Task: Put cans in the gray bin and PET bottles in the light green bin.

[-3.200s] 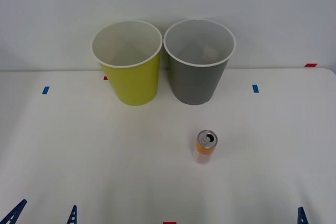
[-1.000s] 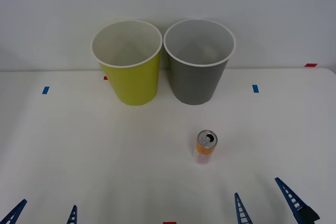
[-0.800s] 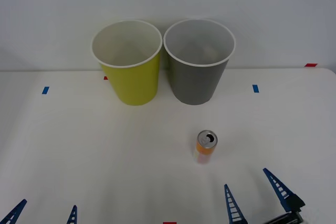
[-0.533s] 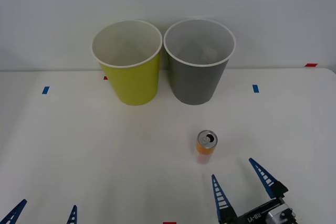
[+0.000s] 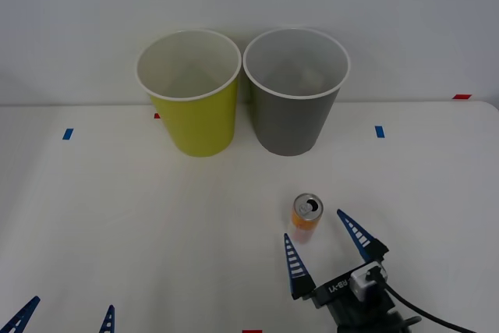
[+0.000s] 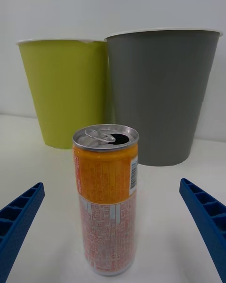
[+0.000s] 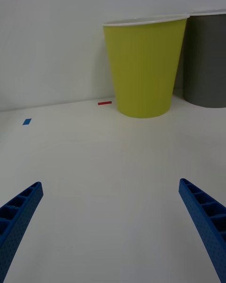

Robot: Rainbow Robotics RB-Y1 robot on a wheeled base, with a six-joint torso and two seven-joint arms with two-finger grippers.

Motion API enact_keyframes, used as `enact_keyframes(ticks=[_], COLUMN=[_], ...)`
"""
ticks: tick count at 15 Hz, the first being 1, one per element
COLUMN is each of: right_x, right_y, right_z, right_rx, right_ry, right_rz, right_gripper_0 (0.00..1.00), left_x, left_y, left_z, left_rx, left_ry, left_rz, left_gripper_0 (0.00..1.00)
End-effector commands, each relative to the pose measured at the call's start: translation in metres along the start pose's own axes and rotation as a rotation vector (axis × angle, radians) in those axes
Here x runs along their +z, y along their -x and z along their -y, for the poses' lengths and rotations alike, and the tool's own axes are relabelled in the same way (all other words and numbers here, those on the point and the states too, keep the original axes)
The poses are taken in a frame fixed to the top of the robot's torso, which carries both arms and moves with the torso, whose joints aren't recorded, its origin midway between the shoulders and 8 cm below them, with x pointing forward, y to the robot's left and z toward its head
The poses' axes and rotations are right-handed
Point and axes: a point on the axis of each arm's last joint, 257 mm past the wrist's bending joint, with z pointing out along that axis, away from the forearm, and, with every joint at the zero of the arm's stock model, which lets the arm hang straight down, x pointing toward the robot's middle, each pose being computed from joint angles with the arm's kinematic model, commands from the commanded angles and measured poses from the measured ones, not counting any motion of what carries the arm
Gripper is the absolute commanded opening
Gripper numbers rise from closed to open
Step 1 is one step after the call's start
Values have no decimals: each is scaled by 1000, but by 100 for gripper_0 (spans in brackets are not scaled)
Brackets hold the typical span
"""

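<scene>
My right end effector (image 5: 323, 243) is wide open, holding nothing, just in front of the orange can (image 5: 306, 218). The can stands upright on the white counter (image 5: 117, 216), in front of the gray bin (image 5: 295, 91). The light green bin (image 5: 189, 93) stands beside it. My left end effector (image 5: 66, 313) waits open, low near the counter's edge.

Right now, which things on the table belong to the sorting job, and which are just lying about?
Part of the job:
- orange can, upright, in front of the gray bin
- gray bin
- light green bin
- right gripper, open, just in front of the can
- left gripper, open, parked at the near edge

Just lying about:
- blue tape marks
- red tape marks
</scene>
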Motion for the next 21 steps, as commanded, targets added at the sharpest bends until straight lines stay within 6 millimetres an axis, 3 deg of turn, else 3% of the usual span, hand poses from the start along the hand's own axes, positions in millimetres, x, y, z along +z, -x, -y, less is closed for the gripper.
enact_keyframes(ticks=[1,6,17,18,19,20,21], right_x=[22,46,55,55,55,55,55], right_y=[0,2,0,0,0,1,1], right_z=[-3,-2,3,3,3,3,3], right_rx=[-4,-5,-10,-10,-6,-9,-8], right_ry=[4,-12,-36,-35,-38,-38,-38], right_rz=[-12,-24,-38,-38,-38,-38,-38], right_gripper_0=[100,100,100,61,14,4,2], left_x=[0,0,0,0,0,0,0], left_y=[0,0,0,0,0,0,0], left_z=[0,0,0,0,0,0,0], left_rx=[0,0,0,0,0,0,0], left_ry=[0,0,0,0,0,0,0], left_rz=[0,0,0,0,0,0,0], left_gripper_0=[100,100,100,100,100,100,100])
